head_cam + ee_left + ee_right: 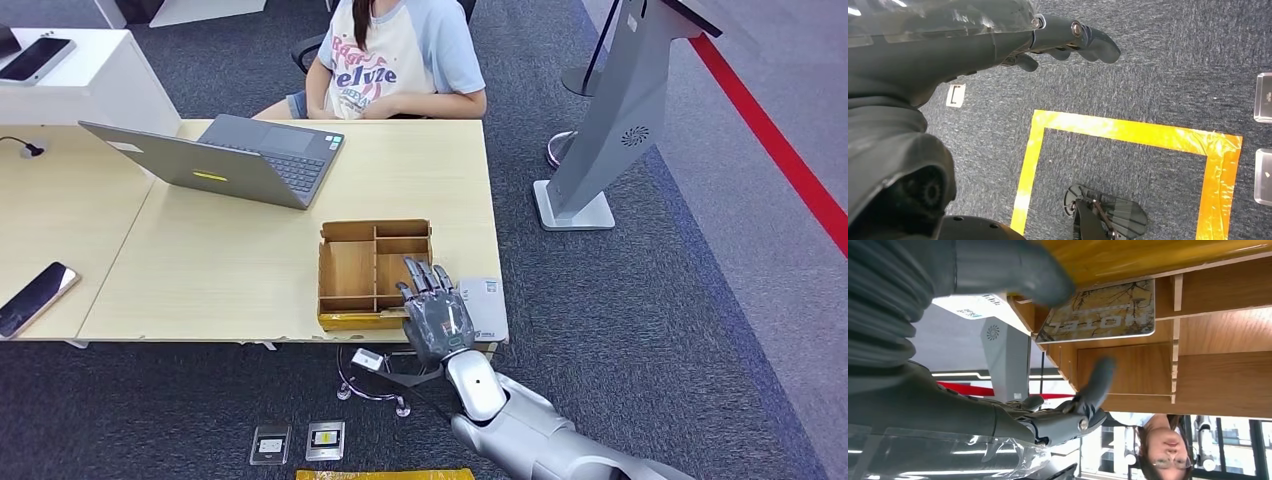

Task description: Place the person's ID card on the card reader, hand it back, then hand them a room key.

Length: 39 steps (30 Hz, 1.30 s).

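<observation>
Silver and close to the head camera, the robot's right arm reaches up from below to the near right corner of the pale wooden table (240, 270), its right hand (435, 310) lying palm-down over the near right part of a divided wooden tray (352, 270). Just beside the hand, to its right, a white card reader (485, 305) sits at the table's edge. From above, the hand hides what is beneath it. The right wrist view supplies that: a room key card (1103, 312) printed with "HOTEL" stands tilted in a tray compartment, the thick thumb (1013, 272) over one of its corners and a dark finger (1098, 382) stretched out apart from it; the fingers are spread and nothing appears to be gripped, though the thumb's contact with the card is blurred. A person (395, 55) sits at the far side, beside an open laptop (235, 160). A phone (35, 297) lies on the left. The left wrist view shows the left hand (1058, 42) hanging over grey carpet with yellow tape (1128, 131), fingers loosely extended and holding nothing.
</observation>
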### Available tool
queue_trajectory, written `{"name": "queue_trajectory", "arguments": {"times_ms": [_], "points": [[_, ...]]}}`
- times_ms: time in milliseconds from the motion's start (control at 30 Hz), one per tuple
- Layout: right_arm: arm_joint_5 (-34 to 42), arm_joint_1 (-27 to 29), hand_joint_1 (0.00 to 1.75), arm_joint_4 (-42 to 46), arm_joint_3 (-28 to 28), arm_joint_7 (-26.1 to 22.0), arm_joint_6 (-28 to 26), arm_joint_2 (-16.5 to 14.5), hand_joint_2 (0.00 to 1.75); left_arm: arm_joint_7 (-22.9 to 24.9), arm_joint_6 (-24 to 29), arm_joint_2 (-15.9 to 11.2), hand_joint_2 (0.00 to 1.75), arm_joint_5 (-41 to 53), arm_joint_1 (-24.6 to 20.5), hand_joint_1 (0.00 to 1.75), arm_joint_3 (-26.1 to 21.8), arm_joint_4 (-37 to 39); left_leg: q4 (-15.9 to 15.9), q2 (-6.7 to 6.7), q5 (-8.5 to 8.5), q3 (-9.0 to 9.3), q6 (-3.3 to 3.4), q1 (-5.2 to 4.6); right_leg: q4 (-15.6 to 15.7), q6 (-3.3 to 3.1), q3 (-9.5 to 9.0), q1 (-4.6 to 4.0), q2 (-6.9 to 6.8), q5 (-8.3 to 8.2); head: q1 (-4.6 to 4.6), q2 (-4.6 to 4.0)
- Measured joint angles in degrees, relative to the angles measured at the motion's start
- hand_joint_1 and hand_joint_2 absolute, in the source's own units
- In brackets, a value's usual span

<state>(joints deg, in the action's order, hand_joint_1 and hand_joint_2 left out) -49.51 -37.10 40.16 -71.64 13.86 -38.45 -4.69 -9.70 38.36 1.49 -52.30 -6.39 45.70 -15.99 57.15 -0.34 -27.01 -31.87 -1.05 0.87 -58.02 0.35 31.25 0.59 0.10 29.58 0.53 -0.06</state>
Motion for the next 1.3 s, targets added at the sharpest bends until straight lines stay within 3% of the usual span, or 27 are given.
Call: {"name": "queue_trajectory", "arguments": {"times_ms": [967, 1300], "points": [[0.8, -0.84, 1.75, -2.52, -0.05, -1.33, -0.94, -1.39, 1.75, -1.6, 0.0, 0.66, 0.0, 1.24, 0.58, 0.0, -1.62, 1.02, 0.0, -0.01, 0.0, 0.0, 0.0, 0.0, 0.0, 0.0, -0.01, 0.0, 0.0, 0.0, 0.0, -0.01], [-4.34, -1.76, 1.75, -2.5, 0.69, 0.41, -1.16, -1.32, 1.75, -1.6, 0.0, 0.8, 0.0, 3.22, 0.75, 0.0, -2.78, 1.04, 0.0, 0.0, 0.0, 0.0, 0.0, 0.0, 0.0, 0.0, -0.01, 0.0, 0.0, 0.0, 0.0, 0.0]]}}
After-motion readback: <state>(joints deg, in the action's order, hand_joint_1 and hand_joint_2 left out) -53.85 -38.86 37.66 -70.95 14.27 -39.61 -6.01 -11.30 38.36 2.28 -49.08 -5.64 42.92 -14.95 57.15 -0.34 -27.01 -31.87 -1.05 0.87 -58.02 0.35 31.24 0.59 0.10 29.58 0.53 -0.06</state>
